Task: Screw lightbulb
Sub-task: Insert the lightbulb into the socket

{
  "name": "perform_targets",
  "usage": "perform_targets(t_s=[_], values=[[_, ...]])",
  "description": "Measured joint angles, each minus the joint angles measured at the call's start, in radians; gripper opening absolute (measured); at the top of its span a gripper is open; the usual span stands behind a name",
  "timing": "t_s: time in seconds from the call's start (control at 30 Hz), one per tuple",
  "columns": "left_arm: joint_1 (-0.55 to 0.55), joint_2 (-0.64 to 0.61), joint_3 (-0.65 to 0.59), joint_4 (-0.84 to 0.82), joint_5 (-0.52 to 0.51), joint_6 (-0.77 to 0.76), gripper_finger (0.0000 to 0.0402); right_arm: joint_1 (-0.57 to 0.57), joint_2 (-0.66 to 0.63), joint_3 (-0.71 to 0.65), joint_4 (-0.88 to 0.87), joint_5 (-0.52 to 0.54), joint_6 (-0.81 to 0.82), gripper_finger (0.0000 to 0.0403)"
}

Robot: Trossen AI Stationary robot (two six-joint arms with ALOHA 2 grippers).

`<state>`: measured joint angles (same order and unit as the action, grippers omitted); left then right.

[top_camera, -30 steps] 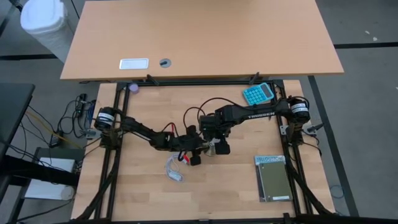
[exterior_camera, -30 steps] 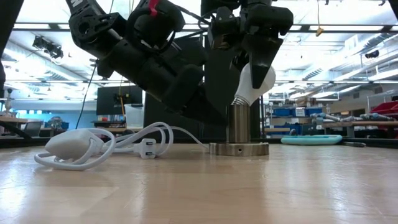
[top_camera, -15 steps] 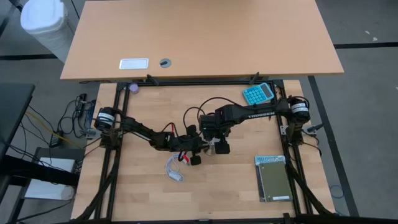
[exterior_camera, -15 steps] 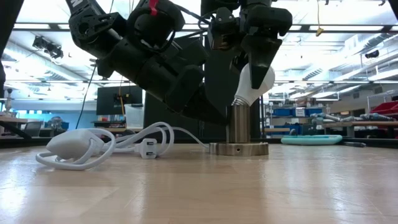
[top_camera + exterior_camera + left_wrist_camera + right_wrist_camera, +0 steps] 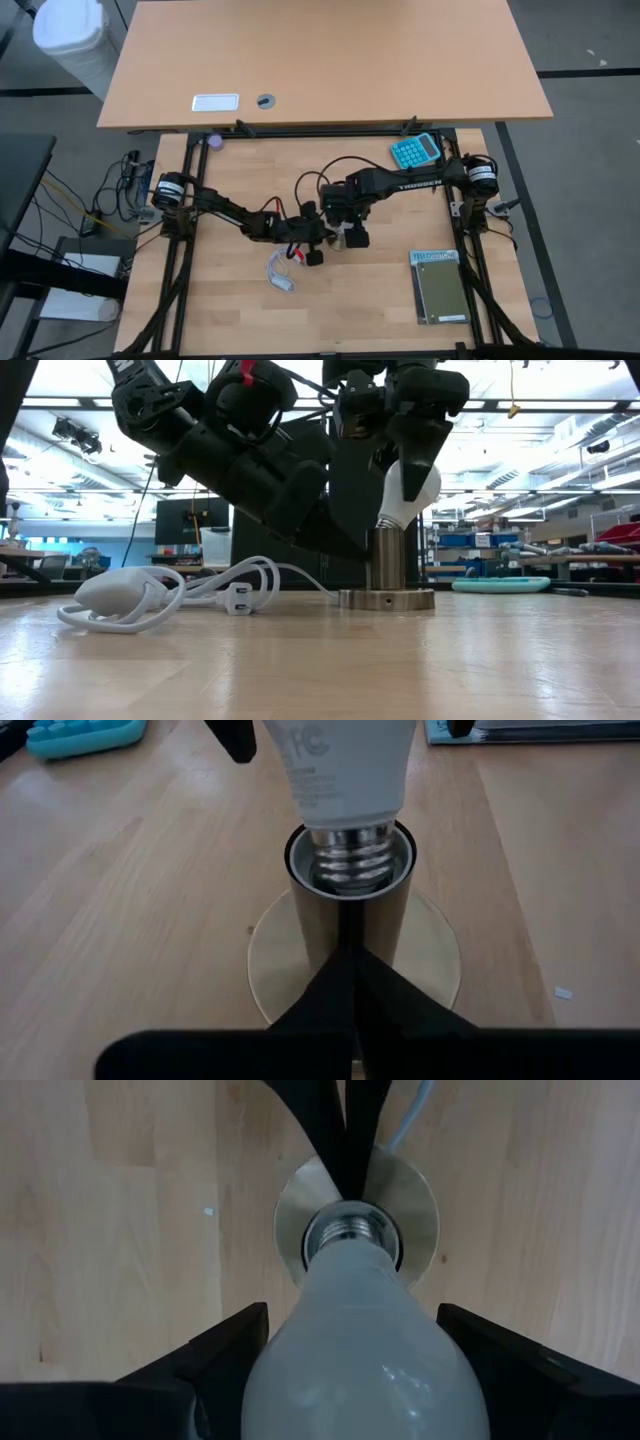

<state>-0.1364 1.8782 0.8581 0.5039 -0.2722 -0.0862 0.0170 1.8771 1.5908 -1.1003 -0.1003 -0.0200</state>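
Observation:
The white lightbulb [image 5: 410, 490] stands tilted over a metal socket tube [image 5: 387, 560] that rises from a round disc [image 5: 387, 599] on the wooden table. Its screw base [image 5: 350, 860] sits in the tube's mouth. My right gripper [image 5: 365, 1355] is above it, shut on the bulb's globe. My left gripper [image 5: 350, 955] is shut and reaches in from the table's left, slanting down, its tips at the tube's side. In the high view both grippers meet at mid-table [image 5: 340, 235]. My left gripper lays its shut fingertips [image 5: 345, 1140] against the side wall of the socket tube [image 5: 350, 935], slanting down from the table's left. The socket stands upright on its disc on the table. My right gripper pinches the wide white globe [image 5: 365, 1330] between its two fingers [image 5: 225, 1350], from above, pointing down. The bulb leans a little, with its threaded base in the tube's mouth.
A coiled white cable with a plug [image 5: 150, 595] lies left of the socket, toward the near edge [image 5: 280, 272]. A teal calculator [image 5: 415, 150] sits at the far right and a grey-green notebook [image 5: 440, 287] at the near right.

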Motion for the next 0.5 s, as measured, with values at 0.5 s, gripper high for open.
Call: perform_targets(t_s=[0.5], values=[[0.015,0.001,0.0,0.044,0.002,-0.03,0.0005,0.0,0.0,0.001,0.068,-0.009,0.024,0.0281]])
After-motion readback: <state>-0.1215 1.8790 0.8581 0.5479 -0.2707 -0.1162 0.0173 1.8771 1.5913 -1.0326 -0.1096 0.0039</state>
